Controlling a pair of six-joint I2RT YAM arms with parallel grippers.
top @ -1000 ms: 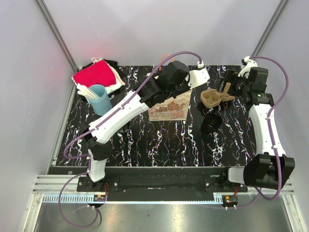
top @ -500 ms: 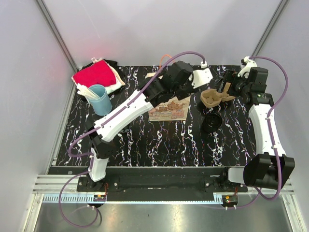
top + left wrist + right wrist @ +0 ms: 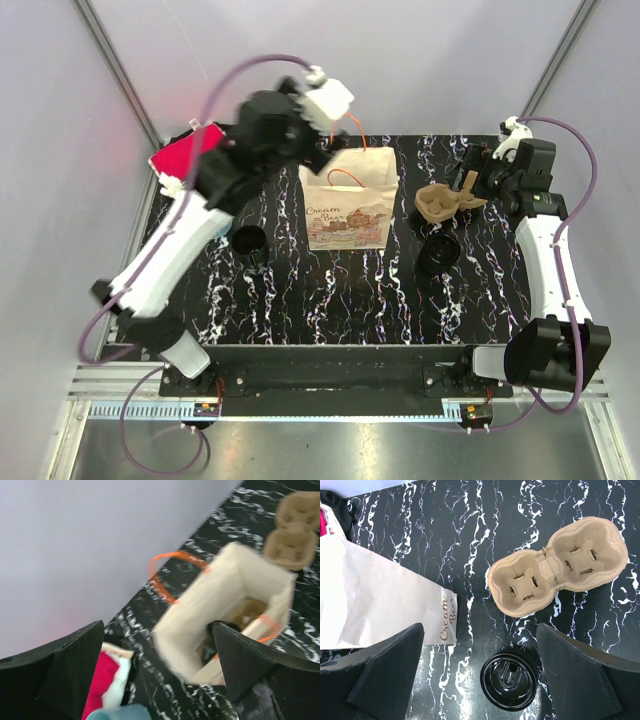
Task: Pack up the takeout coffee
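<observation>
The paper bag (image 3: 348,205) printed "Cream Bear" stands open with orange handles (image 3: 167,567) in the middle of the table. In the left wrist view a dark, blurred thing (image 3: 220,630) shows inside the bag (image 3: 200,625). My left gripper (image 3: 316,150) hangs open and empty above the bag's back left corner (image 3: 157,625). One black lidded coffee cup (image 3: 248,241) stands left of the bag, another (image 3: 437,253) (image 3: 509,677) right of it. The brown two-cup carrier (image 3: 440,203) (image 3: 557,565) lies empty beside my right gripper (image 3: 468,186), which hovers open over the cup and the carrier (image 3: 480,626).
A red cloth (image 3: 183,156) on folded white ones lies at the back left corner, seen also in the left wrist view (image 3: 102,677). A blue-green cup rim (image 3: 120,712) shows at that view's bottom edge. Grey walls close in the black marbled table (image 3: 330,300).
My left gripper has opened and swung up and back to the left. The bag, partly hidden by my left arm before, now shows clearly, upright and open. The black cup left of it has come into view.
</observation>
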